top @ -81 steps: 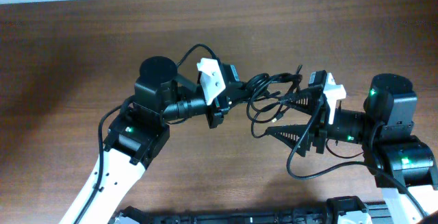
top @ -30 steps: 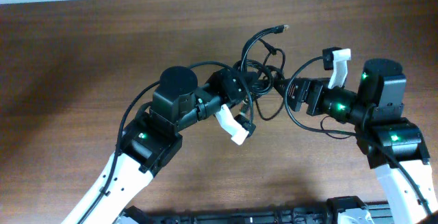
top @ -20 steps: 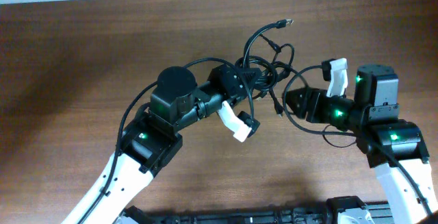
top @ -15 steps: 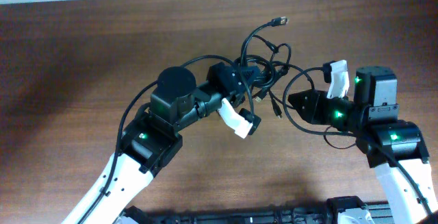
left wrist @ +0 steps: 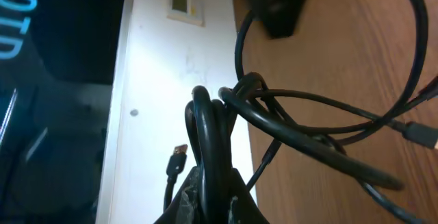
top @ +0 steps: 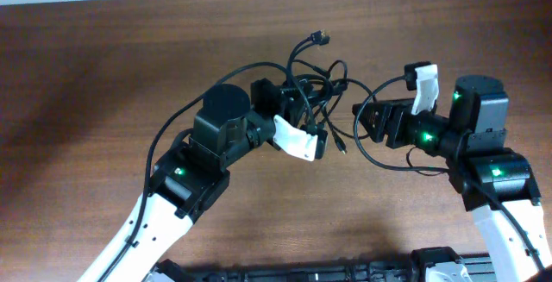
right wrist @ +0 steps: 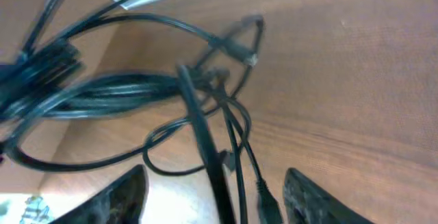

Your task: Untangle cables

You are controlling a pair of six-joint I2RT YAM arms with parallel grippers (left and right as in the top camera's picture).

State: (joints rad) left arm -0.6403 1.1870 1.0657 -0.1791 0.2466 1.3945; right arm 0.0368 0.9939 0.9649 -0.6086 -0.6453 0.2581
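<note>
Clamping a bunch of black cables [left wrist: 209, 128] tightly between its fingers, the left gripper [left wrist: 213, 200] holds the tangle over the wooden table [top: 103, 66]. The right gripper [right wrist: 215, 179] faces it with fingers spread wide, one strand running between them. Loose loops fan outward, a plug [top: 321, 36] sticking up farthest.

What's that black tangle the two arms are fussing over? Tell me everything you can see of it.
The cables are several thin, glossy black cords that look rubbery, knotted into a loose tangle of loops, apparently held above the brown table. The left gripper pinches a bunch of strands together, and other loops hang free beside it. A few cords end in small plugs: one sticks out toward the far edge, another dangles below. One strand runs between the open fingers of the right gripper.
</note>
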